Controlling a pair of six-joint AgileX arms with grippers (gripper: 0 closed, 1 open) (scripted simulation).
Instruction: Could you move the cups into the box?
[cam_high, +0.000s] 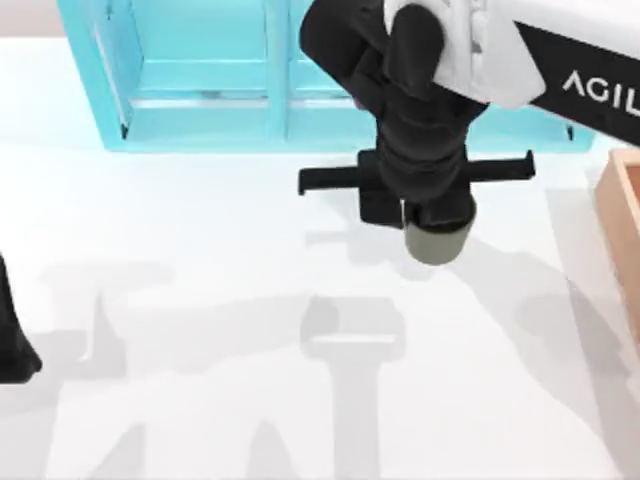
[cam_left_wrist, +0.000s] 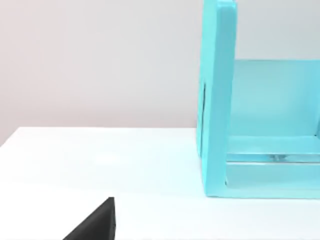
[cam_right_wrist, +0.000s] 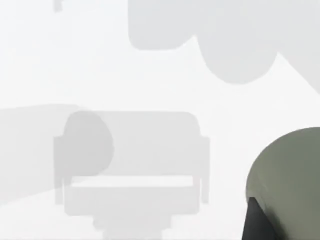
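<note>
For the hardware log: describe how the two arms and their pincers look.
The right arm is white with a black band bearing white "AGIL" lettering, ending in a black wrist, a black crossbar and the black right pincer. The left arm shows as a plain black piece at the table's left edge.

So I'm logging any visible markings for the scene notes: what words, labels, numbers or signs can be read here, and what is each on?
"AGIL": white letters on the right arm's black link, cut off by the top view's right edge.
Nothing else is readable: the olive-green cup held in the right tool, the turquoise shelf cabinet, the tan box and the white table carry no text.
</note>
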